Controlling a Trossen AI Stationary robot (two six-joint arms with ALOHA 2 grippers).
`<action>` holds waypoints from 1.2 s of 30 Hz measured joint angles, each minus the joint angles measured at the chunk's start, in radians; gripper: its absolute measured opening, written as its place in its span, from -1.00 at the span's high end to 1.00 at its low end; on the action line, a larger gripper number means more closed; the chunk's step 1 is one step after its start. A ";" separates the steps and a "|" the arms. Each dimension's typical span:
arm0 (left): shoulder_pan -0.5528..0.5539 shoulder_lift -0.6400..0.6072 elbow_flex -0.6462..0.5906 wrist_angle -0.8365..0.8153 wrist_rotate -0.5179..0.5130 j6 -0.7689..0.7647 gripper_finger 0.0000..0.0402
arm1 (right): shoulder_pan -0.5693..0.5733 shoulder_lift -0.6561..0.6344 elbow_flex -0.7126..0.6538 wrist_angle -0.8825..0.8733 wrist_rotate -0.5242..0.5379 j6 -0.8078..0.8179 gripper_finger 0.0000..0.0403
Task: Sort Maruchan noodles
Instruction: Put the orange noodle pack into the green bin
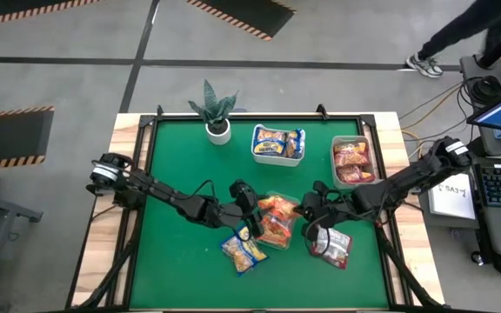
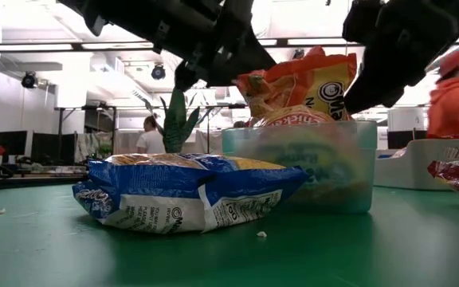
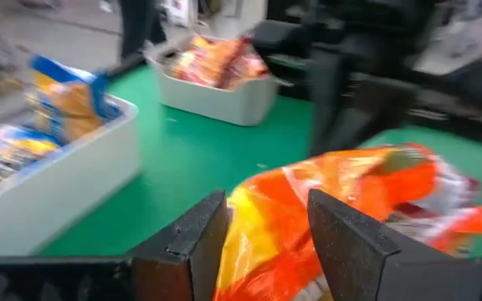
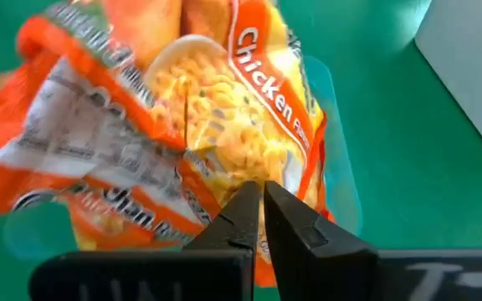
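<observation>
At table centre, orange packets (image 4: pixel 199 142) pinched by right claw (image 4: pixel 259 219)

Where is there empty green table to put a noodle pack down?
The green mat is bare along the left side, below the plant, and between the two bins at the back. The middle is crowded: both grippers meet over the orange packs, with a blue pack and red pack beside.
</observation>
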 joint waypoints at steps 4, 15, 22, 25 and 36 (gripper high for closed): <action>-0.015 0.000 0.000 0.001 0.077 -0.036 0.24 | -0.029 0.000 -0.050 0.060 0.008 -0.001 0.96; -0.027 0.000 -0.001 0.001 0.108 -0.050 0.24 | -0.045 0.000 -0.128 0.101 0.026 0.018 0.96; -0.053 -0.053 -0.002 0.004 0.108 0.040 0.24 | -0.045 -0.046 -0.023 -0.109 0.016 0.014 0.96; -0.054 -0.066 -0.001 0.001 0.103 0.083 0.24 | -0.045 -0.060 0.032 -0.150 0.025 -0.008 0.96; -0.045 -0.003 -0.003 -0.020 0.141 0.067 0.24 | -0.035 -0.020 0.043 0.087 0.036 -0.134 0.96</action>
